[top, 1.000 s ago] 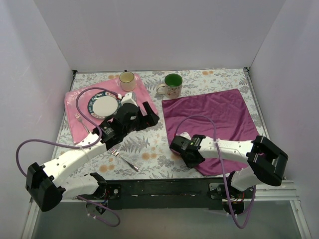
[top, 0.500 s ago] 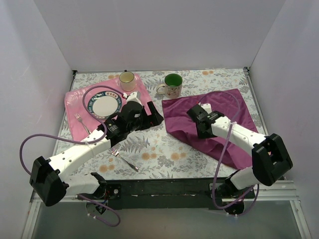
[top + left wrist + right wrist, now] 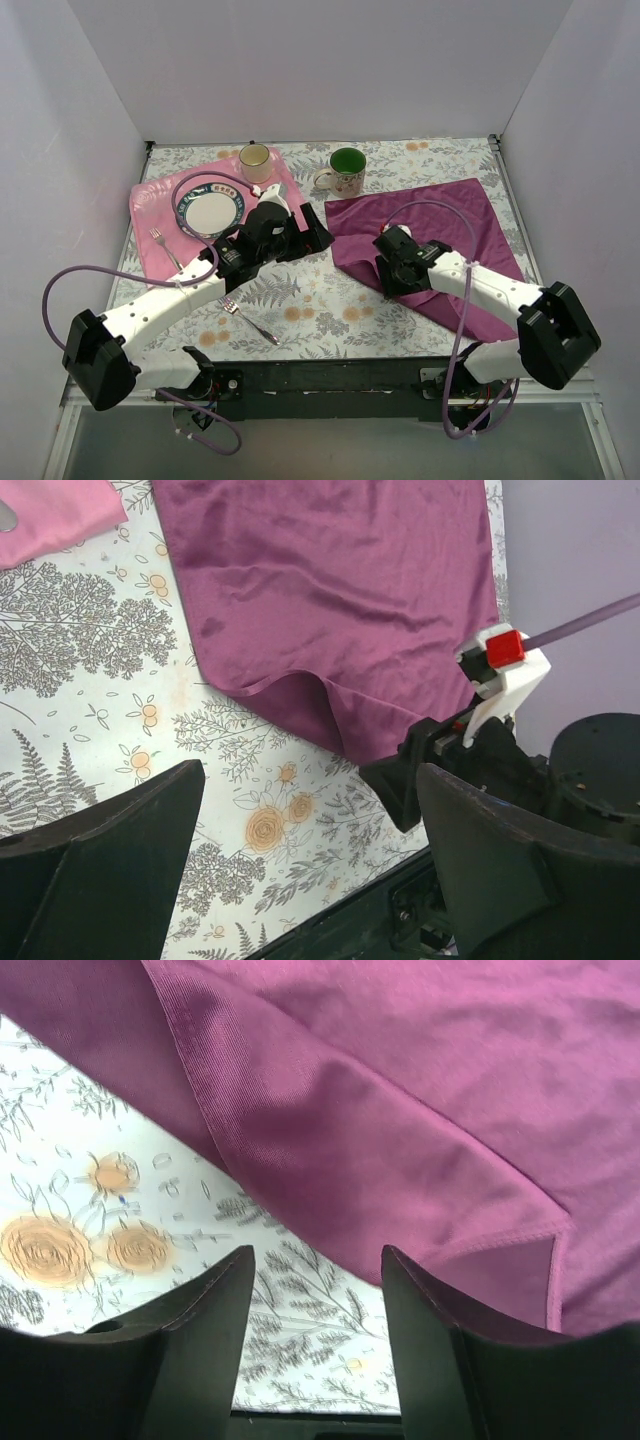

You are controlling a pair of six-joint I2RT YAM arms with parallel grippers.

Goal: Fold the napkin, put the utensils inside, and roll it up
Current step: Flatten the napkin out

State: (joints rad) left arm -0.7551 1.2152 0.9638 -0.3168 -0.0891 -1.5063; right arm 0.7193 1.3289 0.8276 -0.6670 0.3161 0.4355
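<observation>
Over the napkin's folded-over left corner, the right gripper hangs wide open, empty; it should pinch the 2 layers and carry the fold across, edges aligned.

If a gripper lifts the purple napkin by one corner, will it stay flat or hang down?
Probably it hangs: the napkin lies in soft waves, with its near edge humped up. It looks thin and light, since a turned-over corner lies flat. The slight sheen suggests it may slip in a grip.
</observation>
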